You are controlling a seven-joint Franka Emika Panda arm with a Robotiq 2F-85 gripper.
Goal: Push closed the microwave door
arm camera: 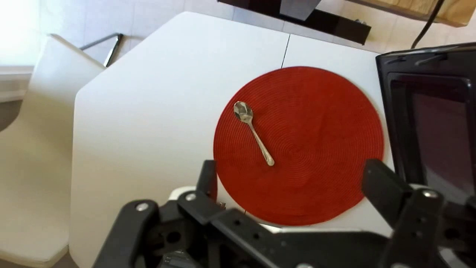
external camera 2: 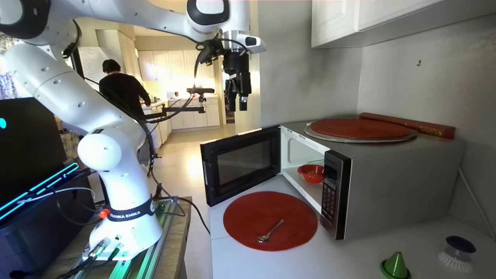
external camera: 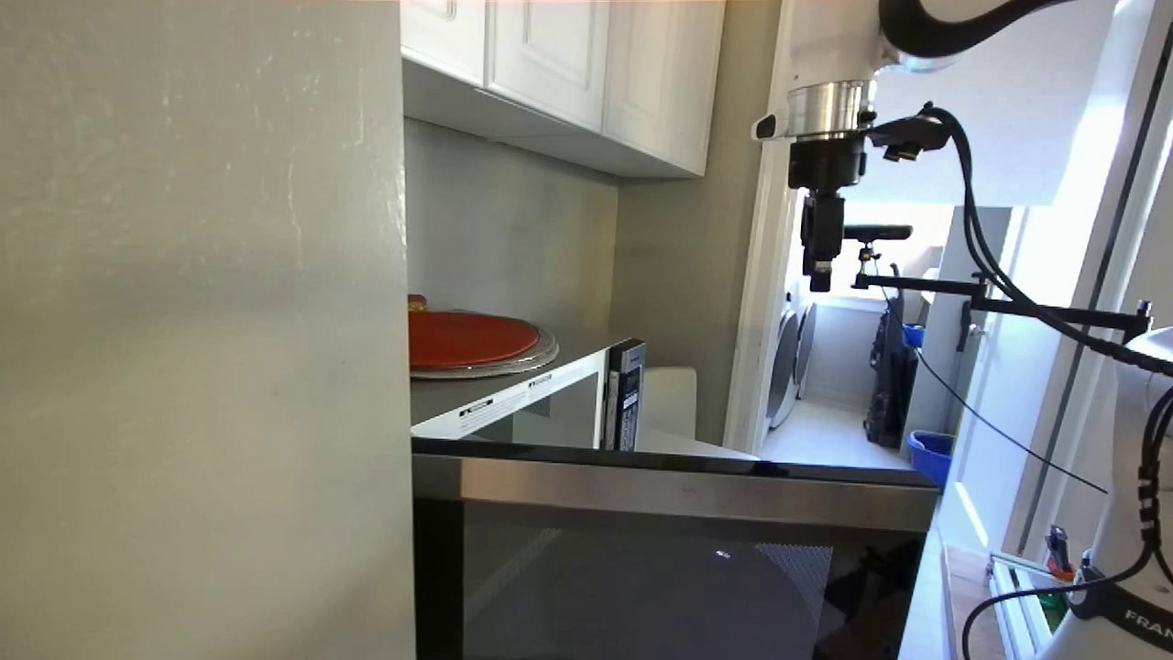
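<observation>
The microwave [external camera 2: 403, 193] is a boxy steel oven on the white table, and its control panel also shows in an exterior view [external camera: 627, 394]. The microwave door [external camera 2: 248, 162] stands wide open, a dark glass panel swung out from the front. It fills the bottom of an exterior view [external camera: 641, 577] and shows at the right edge of the wrist view [arm camera: 438, 126]. A red bowl [external camera 2: 311, 173] sits inside the oven. My gripper [arm camera: 292, 163] is open and empty, pointing down. In both exterior views the gripper [external camera: 817, 275] [external camera 2: 236, 104] hangs above the door's height, apart from it.
A red round placemat [external camera 2: 248, 217] with a spoon [external camera 2: 271, 231] lies on the table before the oven. Another red mat [external camera 2: 360, 128] lies on top of the microwave. White upper cabinets [external camera 2: 341, 19] hang above. A green cone [external camera 2: 396, 265] and a brush [external camera 2: 457, 254] stand nearby.
</observation>
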